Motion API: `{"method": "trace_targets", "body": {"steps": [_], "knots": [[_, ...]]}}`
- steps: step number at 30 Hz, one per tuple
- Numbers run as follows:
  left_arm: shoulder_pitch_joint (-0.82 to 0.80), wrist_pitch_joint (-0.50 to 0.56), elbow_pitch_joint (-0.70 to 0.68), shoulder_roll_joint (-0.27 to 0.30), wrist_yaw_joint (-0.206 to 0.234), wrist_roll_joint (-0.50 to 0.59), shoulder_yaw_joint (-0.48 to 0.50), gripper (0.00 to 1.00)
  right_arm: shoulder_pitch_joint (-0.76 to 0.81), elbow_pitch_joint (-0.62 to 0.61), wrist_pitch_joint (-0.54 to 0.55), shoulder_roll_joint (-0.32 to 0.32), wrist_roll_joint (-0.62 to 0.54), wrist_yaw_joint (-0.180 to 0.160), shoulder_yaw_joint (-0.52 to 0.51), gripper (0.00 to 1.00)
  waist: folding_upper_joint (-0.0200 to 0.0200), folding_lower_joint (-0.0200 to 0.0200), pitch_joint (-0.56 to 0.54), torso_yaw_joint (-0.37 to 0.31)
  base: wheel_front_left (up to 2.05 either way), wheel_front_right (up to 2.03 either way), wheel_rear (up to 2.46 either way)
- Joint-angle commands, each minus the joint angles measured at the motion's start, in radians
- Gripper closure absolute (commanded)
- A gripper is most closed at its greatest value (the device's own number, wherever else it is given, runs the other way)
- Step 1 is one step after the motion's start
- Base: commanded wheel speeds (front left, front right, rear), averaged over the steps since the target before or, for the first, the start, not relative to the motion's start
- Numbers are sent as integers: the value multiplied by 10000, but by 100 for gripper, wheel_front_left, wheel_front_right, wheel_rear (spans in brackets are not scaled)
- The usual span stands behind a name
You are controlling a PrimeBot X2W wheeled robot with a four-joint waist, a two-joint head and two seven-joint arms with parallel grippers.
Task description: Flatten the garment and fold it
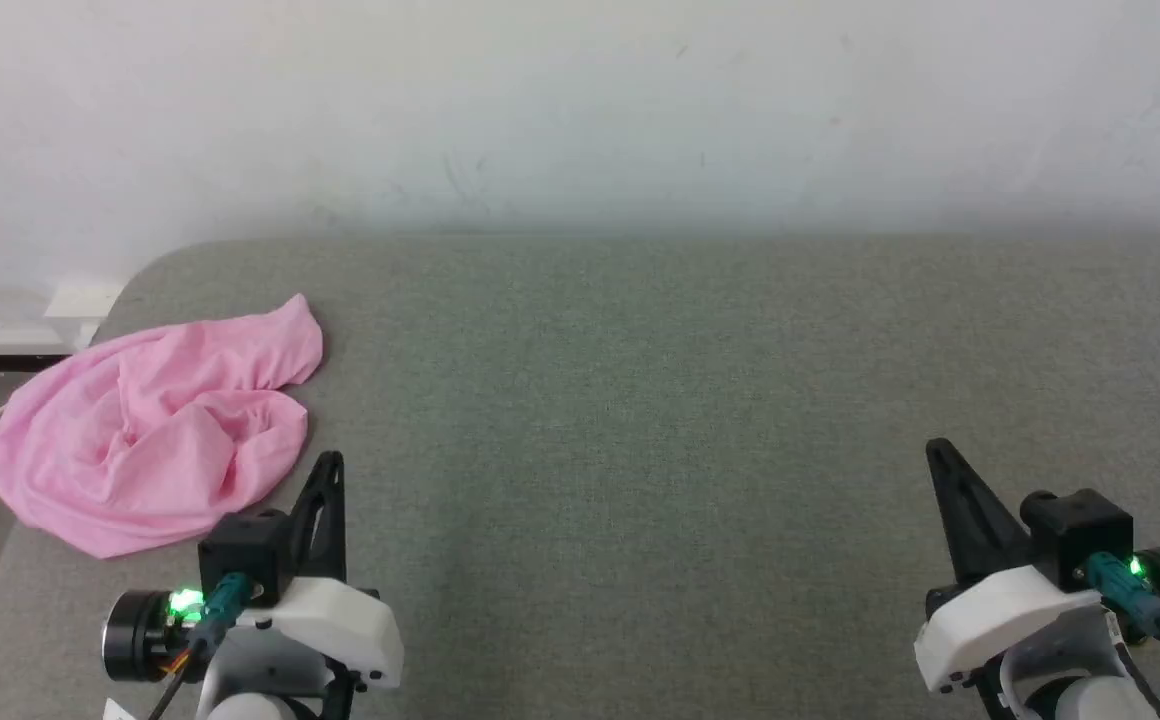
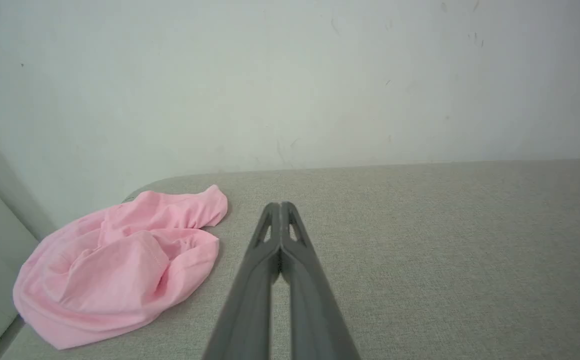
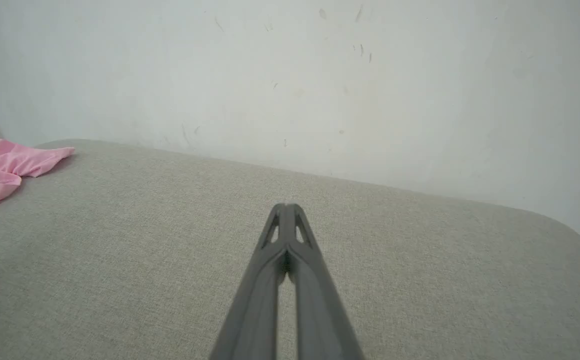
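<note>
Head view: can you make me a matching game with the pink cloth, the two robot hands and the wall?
Things:
1. garment
2. left hand
3. right hand
4. wall

Places and states:
A. white, at the back
B. shut, at the lower right, far from the garment
C. pink, crumpled at the left end of the grey surface
D. shut, at the lower left, close beside the garment

Pairs: 1-C, 2-D, 3-B, 4-A
</note>
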Motion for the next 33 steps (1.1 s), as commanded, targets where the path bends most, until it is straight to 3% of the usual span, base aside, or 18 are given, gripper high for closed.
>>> {"method": "trace_targets", "body": {"steps": [1, 16, 17, 33], "knots": [[60, 1, -43, -19, 66, 64, 41, 100, -148, 14, 7, 36, -74, -19, 5, 100, 0, 0, 0, 0, 0, 0, 0], [60, 1, -43, -19, 66, 64, 41, 100, -148, 14, 7, 36, -74, -19, 5, 100, 0, 0, 0, 0, 0, 0, 0], [-1, 0, 2, 2, 0, -2, -2, 0, 4, -2, 0, -2, 4, 2, 0, 0, 0, 0, 0, 0, 0, 0, 0], [-110, -271, 218, 16, 142, -205, -153, 0, -15, 48, -154, -3, 1, 0, -38, 0, 0, 0, 5, 256, 0, 0, 0]]}}
